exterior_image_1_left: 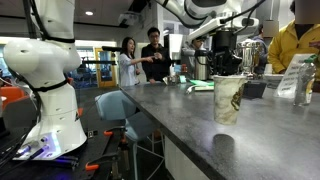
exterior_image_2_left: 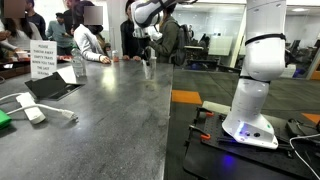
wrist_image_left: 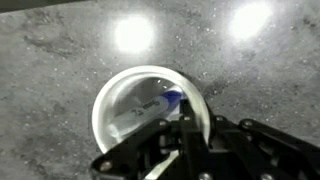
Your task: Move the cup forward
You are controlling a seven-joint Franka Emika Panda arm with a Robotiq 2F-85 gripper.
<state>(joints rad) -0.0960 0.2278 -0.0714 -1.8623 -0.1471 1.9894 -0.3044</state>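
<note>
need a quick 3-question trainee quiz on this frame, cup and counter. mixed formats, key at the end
1. True or false: the cup lies on its side on the counter.
2. Which of these stands on the counter in an exterior view? A. a frying pan B. a clear plastic bottle C. a potted plant
3. Fill in: in the wrist view, the cup's top is ___ (open or lidded).

Key: 1 false, it is held upright above the counter. 2 B. 3 open.
</note>
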